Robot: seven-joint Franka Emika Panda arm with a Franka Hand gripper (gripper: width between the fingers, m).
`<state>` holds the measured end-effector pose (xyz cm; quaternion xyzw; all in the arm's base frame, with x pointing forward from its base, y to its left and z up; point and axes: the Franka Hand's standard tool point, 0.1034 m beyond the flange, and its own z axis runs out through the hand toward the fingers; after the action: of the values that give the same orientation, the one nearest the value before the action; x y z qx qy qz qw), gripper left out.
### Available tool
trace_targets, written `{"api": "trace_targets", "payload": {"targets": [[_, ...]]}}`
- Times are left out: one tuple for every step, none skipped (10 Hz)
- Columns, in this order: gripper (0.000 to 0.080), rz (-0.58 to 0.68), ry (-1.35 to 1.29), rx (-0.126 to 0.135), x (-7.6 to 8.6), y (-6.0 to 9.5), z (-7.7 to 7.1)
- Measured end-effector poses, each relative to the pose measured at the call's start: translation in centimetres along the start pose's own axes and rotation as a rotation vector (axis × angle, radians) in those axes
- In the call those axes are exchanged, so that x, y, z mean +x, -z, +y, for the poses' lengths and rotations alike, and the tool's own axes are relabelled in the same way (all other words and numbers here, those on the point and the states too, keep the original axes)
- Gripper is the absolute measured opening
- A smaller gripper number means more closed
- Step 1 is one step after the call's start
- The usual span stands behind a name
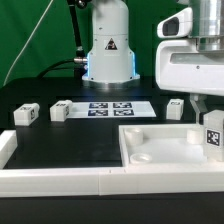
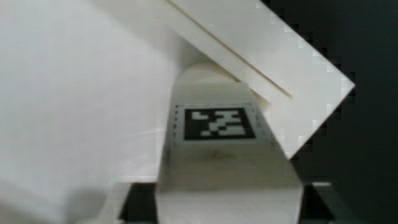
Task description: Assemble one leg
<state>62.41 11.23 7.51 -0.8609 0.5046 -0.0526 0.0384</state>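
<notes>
My gripper [image 1: 206,114] is shut on a white leg [image 1: 212,136] with a black-and-white tag, held upright over the corner of the white tabletop [image 1: 165,152] at the exterior view's right. In the wrist view the leg [image 2: 221,150] fills the gap between my dark fingers [image 2: 141,203], and its far end reaches the tabletop's corner [image 2: 80,90]. I cannot tell whether the leg touches the tabletop. Three more legs lie on the black table: two at the exterior view's left [image 1: 25,114] [image 1: 60,110] and one near my gripper [image 1: 175,108].
The marker board [image 1: 115,108] lies at mid-table in front of the robot base [image 1: 108,50]. A white rail [image 1: 60,181] runs along the front edge, with a side arm running back at the exterior view's left.
</notes>
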Motion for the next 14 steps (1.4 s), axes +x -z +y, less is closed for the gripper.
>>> {"api": "trace_targets", "payload": {"targets": [[0.0291, -0.001, -0.130, -0.004, -0.08, 0.02, 0.07], [0.0291, -0.005, -0.211, -0.005, -0.10, 0.03, 0.12], [0.0291, -0.010, -0.234, -0.005, 0.02, 0.02, 0.21], [0.0291, -0.018, -0.271, -0.004, -0.06, 0.03, 0.22], [0.0303, -0.019, -0.288, -0.004, -0.14, 0.03, 0.18], [0.0303, -0.019, -0.275, -0.004, -0.13, -0.02, 0.21], [0.0476, -0.019, -0.232, -0.004, -0.13, -0.02, 0.21], [0.0609, -0.019, -0.195, -0.003, -0.13, -0.01, 0.20], [0.0637, -0.020, -0.144, -0.003, -0.20, 0.01, 0.14], [0.0637, -0.014, 0.030, -0.006, -0.25, 0.08, 0.02], [0.0647, -0.017, 0.202, -0.014, -0.39, 0.17, -0.16], [0.0647, -0.016, 0.320, -0.010, -0.36, 0.18, -0.30], [0.0649, -0.016, 0.422, -0.010, -0.29, 0.10, -0.25], [0.0649, -0.016, 0.533, -0.009, -0.09, 0.06, -0.19]]}}
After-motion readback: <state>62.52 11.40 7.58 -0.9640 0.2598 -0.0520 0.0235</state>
